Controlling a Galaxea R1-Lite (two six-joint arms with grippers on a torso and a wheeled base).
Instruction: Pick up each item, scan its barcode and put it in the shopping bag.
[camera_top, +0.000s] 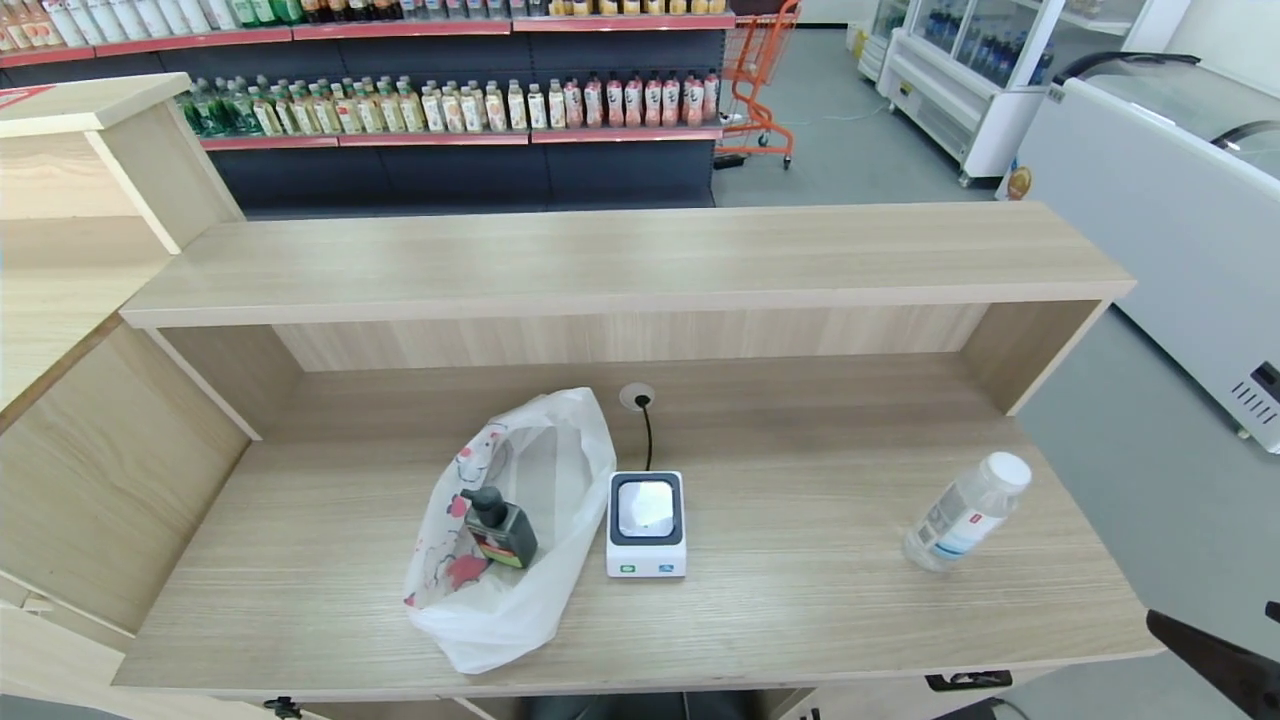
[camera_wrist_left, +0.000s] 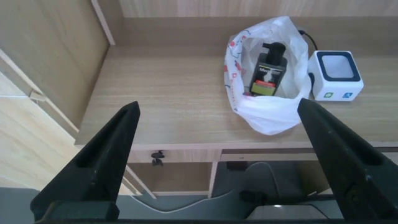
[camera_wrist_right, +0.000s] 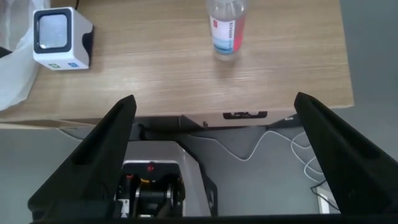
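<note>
A wooden tabletop (camera_top: 800, 610) is seen beneath a raised counter shelf (camera_top: 620, 260). A white shopping bag (camera_top: 575, 470) with a red pattern on its side is spread open left of the tabletop's middle, reaching from near the back wall almost to the front edge. A dark pump bottle (camera_top: 500, 530) with a red and green label is held inside it, its pump head turned toward the left. Just beside the bag, on its right, a white barcode scanner (camera_top: 646, 523) is set with its window facing up; its black cable (camera_top: 648, 435) is led back to a grommet at the back edge. A clear bottle (camera_top: 965, 512) with a white cap is stood near the right edge – well apart from the scanner, outside the bag, touched by nothing.

The left gripper (camera_wrist_left: 219, 106) is held off the front edge, short of the bag and toward the front left corner; its fingers (camera_wrist_left: 102, 162) are spread wide – released, nothing between them. The right gripper (camera_wrist_right: 214, 98) is held off the front edge toward the front right corner, the clear bottle and the scanner lying beyond it; its fingers (camera_wrist_right: 339, 152) are likewise spread apart and nothing is gripped.
</note>
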